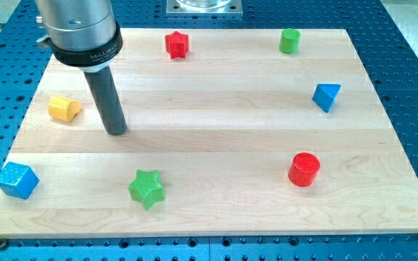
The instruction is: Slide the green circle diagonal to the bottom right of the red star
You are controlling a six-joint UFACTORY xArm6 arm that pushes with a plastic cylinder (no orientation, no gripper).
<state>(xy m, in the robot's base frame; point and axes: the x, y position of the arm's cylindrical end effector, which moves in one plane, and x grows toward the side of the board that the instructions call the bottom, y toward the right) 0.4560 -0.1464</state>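
Note:
The green circle [289, 40], a short green cylinder, stands near the board's top edge, right of centre. The red star [176, 44] stands near the top edge, left of centre, well to the left of the green circle. My tip [115, 132] rests on the board at the view's left, below and left of the red star and far from the green circle. It touches no block.
A yellow block [64, 109] lies just left of my tip. A blue cube [16, 180] sits at the bottom left corner. A green star [147, 188] is at the bottom, a red cylinder [304, 169] lower right, a blue triangular block [326, 96] at the right.

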